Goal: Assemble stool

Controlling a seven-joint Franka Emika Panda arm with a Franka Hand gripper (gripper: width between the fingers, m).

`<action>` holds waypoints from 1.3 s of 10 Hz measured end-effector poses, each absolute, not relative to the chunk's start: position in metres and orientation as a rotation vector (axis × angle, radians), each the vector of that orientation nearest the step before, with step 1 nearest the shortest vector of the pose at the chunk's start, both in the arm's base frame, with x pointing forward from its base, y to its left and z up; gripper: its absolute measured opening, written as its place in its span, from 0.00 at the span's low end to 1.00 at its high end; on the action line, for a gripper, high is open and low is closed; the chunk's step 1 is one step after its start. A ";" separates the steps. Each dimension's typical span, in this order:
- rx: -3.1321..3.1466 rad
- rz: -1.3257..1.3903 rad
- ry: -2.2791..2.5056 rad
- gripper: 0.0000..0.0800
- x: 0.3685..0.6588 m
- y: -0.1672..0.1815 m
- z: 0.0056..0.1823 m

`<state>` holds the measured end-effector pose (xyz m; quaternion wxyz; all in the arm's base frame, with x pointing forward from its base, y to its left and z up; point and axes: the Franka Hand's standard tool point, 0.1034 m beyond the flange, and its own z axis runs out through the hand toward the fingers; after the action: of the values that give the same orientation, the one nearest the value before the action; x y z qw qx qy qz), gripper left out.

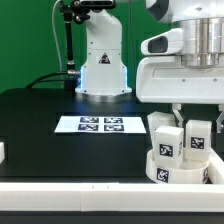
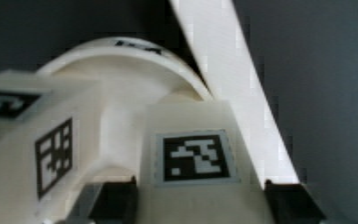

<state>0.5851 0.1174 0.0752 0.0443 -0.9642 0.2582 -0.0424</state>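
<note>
The seat [image 1: 172, 168] lies on the black counter [image 1: 60, 150] at the exterior view's right, legs [image 1: 164, 143] standing in it. The fingers [image 1: 196, 113] grasp the right leg [image 2: 197, 150] from above. The marker board [image 1: 100, 124] lies well apart, near the arm's base [image 1: 104, 75].

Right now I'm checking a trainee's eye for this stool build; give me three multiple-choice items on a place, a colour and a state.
1. Where does the marker board lie in the exterior view?
A. On the table, to the left of the stool parts
B. On top of the seat
C. Against the green backdrop

2. What colour is the table top?
A. White
B. Black
C. Green

3. How do the legs stand on the seat?
A. Lying flat on the table
B. Upright on the seat
C. Hanging in the air

Answers: 1 A, it lies flat at the middle; 2 B, dark surface; 3 B, blocks rise from the disc.
</note>
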 end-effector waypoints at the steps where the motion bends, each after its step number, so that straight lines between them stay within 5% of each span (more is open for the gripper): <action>1: -2.883 -0.113 0.938 0.43 0.585 0.117 0.075; 13: -1.961 0.104 2.156 0.43 0.585 0.123 0.076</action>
<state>0.5854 0.1232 0.0758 0.1126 -0.6681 0.7346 0.0356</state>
